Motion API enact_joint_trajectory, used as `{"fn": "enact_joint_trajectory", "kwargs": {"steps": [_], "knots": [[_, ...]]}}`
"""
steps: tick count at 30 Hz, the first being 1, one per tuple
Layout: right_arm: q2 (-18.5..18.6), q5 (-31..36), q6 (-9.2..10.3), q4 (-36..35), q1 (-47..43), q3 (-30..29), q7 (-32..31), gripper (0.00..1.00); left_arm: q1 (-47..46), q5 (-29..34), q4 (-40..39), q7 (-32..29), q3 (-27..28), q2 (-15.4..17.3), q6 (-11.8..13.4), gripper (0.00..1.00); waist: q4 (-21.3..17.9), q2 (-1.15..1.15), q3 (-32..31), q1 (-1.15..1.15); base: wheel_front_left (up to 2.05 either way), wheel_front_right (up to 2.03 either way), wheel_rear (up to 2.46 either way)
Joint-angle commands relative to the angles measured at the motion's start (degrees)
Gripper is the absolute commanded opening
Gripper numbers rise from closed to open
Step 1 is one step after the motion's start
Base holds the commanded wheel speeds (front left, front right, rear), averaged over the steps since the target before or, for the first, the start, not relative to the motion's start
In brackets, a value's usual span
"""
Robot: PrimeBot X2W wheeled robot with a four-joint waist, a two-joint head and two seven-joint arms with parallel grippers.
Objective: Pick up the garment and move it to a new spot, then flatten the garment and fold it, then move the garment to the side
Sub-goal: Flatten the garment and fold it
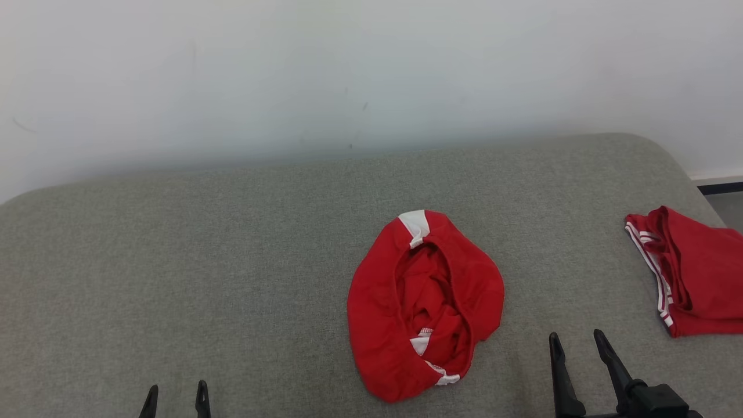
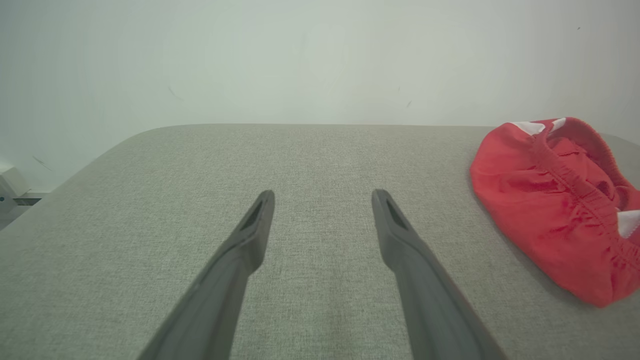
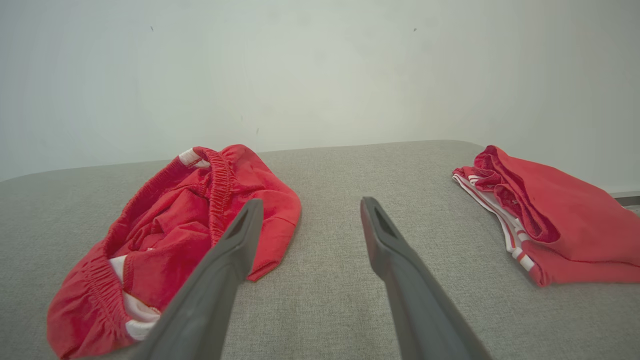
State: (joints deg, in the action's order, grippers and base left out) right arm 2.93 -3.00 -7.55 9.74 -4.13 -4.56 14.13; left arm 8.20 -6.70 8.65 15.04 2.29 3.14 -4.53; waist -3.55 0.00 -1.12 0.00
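Near left: left pincer (image 1: 177,388) spread, empty. Centre of grey surface (image 1: 174,261): crumpled red garment (image 1: 377,307), untouched. Near right: right pincer (image 1: 576,337) spread, empty, close by. Far right: second red garment (image 1: 702,273). Prob. pick-up step, not yet begun; next: reach in, pinch cloth edge.

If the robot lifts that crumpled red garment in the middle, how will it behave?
Probably floppy: the red garment lies in soft folds, so it should droop from any pinched edge. It looks like thin cloth, so likely light. Pushed, it would likely bunch rather than slide on the woven grey surface.
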Motion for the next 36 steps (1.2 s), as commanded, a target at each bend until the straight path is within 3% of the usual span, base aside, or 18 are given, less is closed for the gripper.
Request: {"fn": "enact_joint_trajectory", "kwargs": {"steps": [1,13,20,23,27,31,36], "knots": [[-0.1,-0.2,0.15,0.0,0.1,0.2,0.2,1.0,-0.5,0.1,0.0,0.2,0.2,-0.1,0.0,1.0,-0.2,0.0,0.1,0.0,0.0,0.0,0.0],[-0.1,-0.1,0.15,-0.4,1.1,1.4,0.1,1.0,-5.7,-1.8,1.5,0.2,-2.9,-0.3,-0.9,1.0,-5.2,0.0,0.8,0.0,0.0,0.0,0.0],[-0.1,-0.7,0.15,-0.3,1.7,2.1,0.0,1.0,-17.7,-18.5,9.7,-7.7,-12.4,-0.3,-0.4,1.0,-10.6,0.0,2.0,0.0,0.0,0.0,0.0],[-0.1,-0.9,0.15,-0.3,2.1,2.3,0.1,1.0,-23.0,-29.4,13.2,-13.8,-16.3,-0.2,2.7,1.0,-13.0,0.0,2.9,0.0,0.0,0.0,0.0],[-0.1,-1.4,0.15,-0.1,3.2,3.0,0.4,1.0,-29.5,-39.2,16.1,-17.6,-21.3,-0.2,8.0,1.0,-16.6,0.0,4.5,0.0,0.0,0.0,0.0],[-0.1,-2.1,0.15,0.4,3.8,3.3,0.6,1.0,-36.0,-46.0,20.1,-19.2,-25.6,-0.2,12.9,1.0,-20.0,0.0,6.3,0.0,0.0,0.0,0.0],[-0.1,-2.7,0.15,0.6,4.4,3.6,0.9,1.0,-40.7,-46.0,26.4,-17.2,-26.8,-0.2,16.2,1.0,-22.2,0.0,7.7,0.0,0.0,0.0,0.0]]}}
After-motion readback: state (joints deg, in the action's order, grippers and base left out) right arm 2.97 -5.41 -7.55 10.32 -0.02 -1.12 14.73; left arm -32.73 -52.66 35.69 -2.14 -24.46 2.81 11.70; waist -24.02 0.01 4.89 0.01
